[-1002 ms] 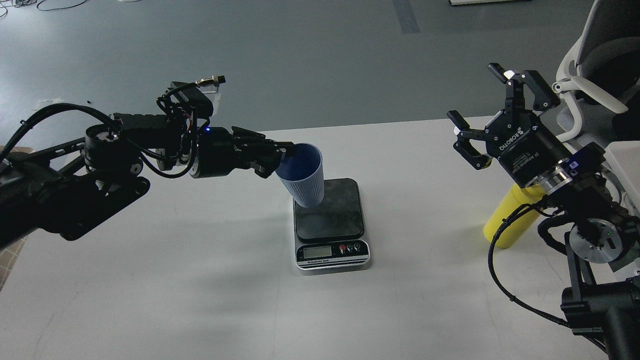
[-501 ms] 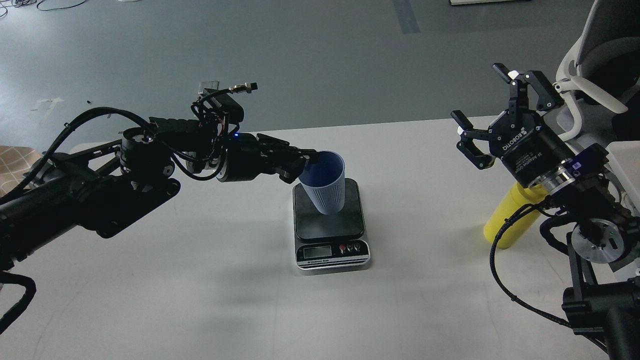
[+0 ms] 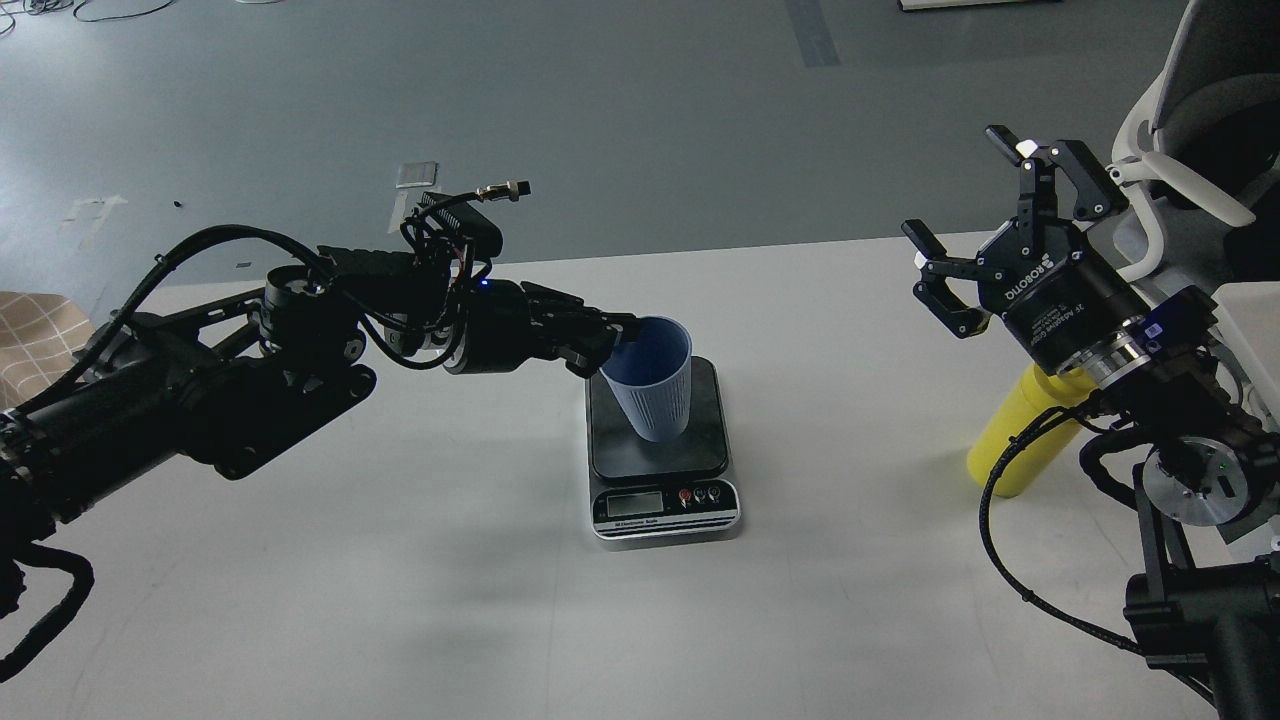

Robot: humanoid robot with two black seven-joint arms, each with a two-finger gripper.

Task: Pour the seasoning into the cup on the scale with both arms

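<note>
The light-blue ribbed cup (image 3: 652,385) stands nearly upright over the dark plate of the scale (image 3: 700,440), its base at the plate. My left gripper (image 3: 612,340) is shut on the cup's left rim. The scale's silver front with display and buttons faces me. The yellow seasoning bottle (image 3: 1020,435) stands at the table's right side, its upper part hidden behind my right arm. My right gripper (image 3: 970,225) is open and empty, raised above and to the left of the bottle.
The white table (image 3: 500,600) carries the scale and bottle. A white chair (image 3: 1190,150) stands at the far right behind my right arm. A tan patterned object (image 3: 35,330) lies at the left edge. Grey floor lies beyond the table's far edge.
My left gripper carried the cup right and down from beside the scale to over its plate, and the cup went from tilted to nearly upright. The right gripper barely moved.
</note>
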